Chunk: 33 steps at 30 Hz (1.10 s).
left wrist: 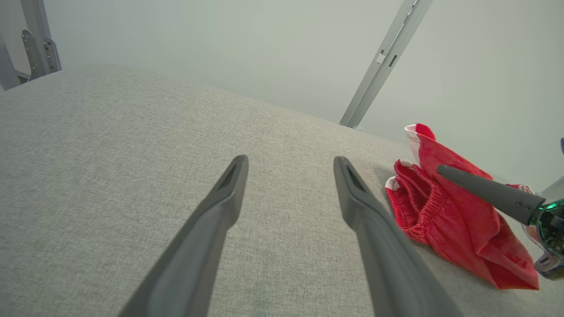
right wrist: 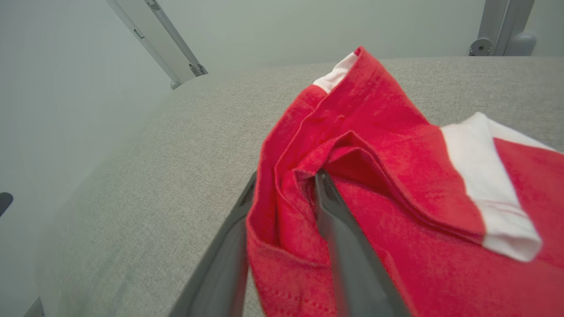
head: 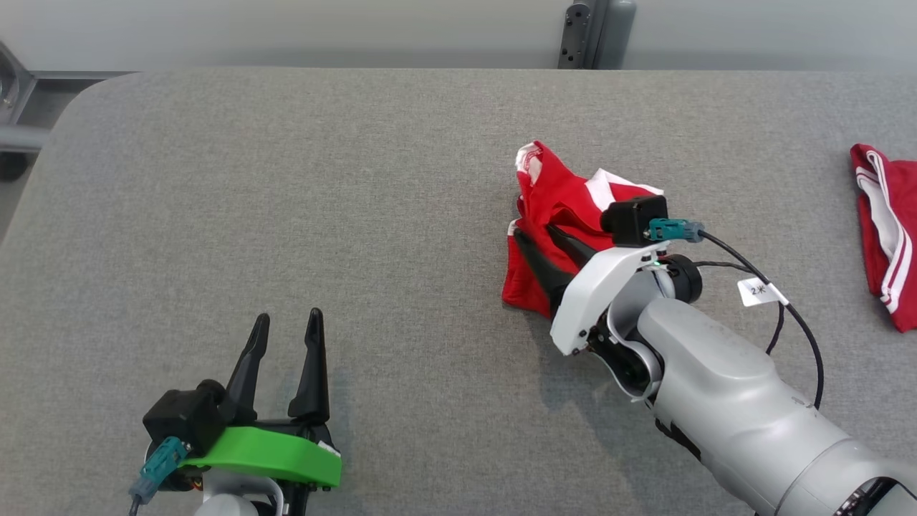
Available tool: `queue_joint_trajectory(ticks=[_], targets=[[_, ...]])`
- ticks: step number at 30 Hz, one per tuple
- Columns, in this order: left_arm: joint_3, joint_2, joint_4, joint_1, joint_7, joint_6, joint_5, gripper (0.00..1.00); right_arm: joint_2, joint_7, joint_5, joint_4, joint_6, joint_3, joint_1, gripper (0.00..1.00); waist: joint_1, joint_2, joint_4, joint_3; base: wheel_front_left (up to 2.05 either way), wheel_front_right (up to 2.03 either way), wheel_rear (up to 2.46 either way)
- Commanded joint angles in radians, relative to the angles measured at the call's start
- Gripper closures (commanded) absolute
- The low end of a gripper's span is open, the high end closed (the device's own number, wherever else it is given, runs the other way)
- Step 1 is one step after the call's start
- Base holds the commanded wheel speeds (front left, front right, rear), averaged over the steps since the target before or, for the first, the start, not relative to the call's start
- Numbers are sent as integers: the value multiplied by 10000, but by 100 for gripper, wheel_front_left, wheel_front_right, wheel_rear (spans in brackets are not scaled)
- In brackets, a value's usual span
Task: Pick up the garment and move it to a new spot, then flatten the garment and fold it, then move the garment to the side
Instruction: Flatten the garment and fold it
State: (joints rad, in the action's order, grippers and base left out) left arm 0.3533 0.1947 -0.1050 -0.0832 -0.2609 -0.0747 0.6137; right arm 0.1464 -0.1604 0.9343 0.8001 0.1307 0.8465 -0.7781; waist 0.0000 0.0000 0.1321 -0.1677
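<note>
At 7 o'clock in the head view the left gripper, under its green cover, hangs over the bare grey table. Its two dark fingers are spread wide with nothing between them, and they point toward 12 o'clock. In the left wrist view the same gripper stands equally wide above the cloth-covered top. There the red garment lies at 3 o'clock, showing a gathered elastic band along one edge.

Just right of centre in the head view, toward 3 o'clock, the red garment sits crumpled on the table, with white trim at its 12 o'clock and 2 o'clock edges. The right gripper reaches into it from 5 o'clock, its fingers parted in a narrow V on top of the cloth. In the right wrist view the right gripper has a raised fold of the garment lying between its parted fingers, and the fold does not look pinched.

At the far 3 o'clock edge lies a second red garment with white stripes, well apart from the first.
</note>
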Motion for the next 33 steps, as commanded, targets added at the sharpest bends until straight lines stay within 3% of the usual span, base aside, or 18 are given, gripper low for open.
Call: queue_joint_trajectory(ticks=[1, 10, 16, 21, 23, 24, 26, 27, 28, 33], targets=[[-55, -26, -22, -117, -33, 53, -67, 0, 21, -98, 62, -145, -2, 107, -5, 0, 0, 0, -117, 40, 0, 0, 0], [-123, 24, 1, 97, -41, 36, -113, 0, 594, -682, 222, -1440, -2, 134, 408, 0, 0, 0, -650, 299, 0, 0, 0], [-124, 96, 115, 211, -30, -27, -97, 0, 1198, -977, 17, -2050, -2, -977, 863, 0, 0, 0, -891, 376, 0, 0, 0], [-72, 131, 214, 192, 20, -30, -97, 0, 1515, -1045, -568, -1783, -2, -1943, 1214, 0, 0, 0, -893, 294, 0, 0, 0], [-42, 140, 251, 131, 47, -18, -106, 0, 1600, -1055, -917, -1565, -2, -2203, 1299, 20, 0, 0, -827, 208, 0, 0, 0], [-35, 140, 259, 93, 60, -11, -110, 0, 1627, -1056, -1090, -1431, -2, -2316, 1347, 47, 0, 0, -786, 162, 0, 0, 0], [-15, 129, 281, 27, 75, -16, -108, 0, 1573, -1037, -1251, -1171, -2, -2496, 1455, 71, 0, 0, -680, 65, 0, 0, 0], [-19, 126, 281, 1, 80, -14, -99, 0, 1537, -1037, -1304, -1038, -2, -2565, 1468, 92, 0, 0, -622, 12, 0, 0, 0], [-23, 127, 281, -21, 71, -12, -96, 0, 1510, -1003, -1357, -886, -2, -2614, 1456, 100, 0, 0, -559, -45, 0, 0, 0], [3, 60, 256, -192, 52, 44, -97, 0, 1347, -672, -1522, -272, -2, -2490, 1303, 100, 0, 0, -184, -340, 0, 0, 0]])
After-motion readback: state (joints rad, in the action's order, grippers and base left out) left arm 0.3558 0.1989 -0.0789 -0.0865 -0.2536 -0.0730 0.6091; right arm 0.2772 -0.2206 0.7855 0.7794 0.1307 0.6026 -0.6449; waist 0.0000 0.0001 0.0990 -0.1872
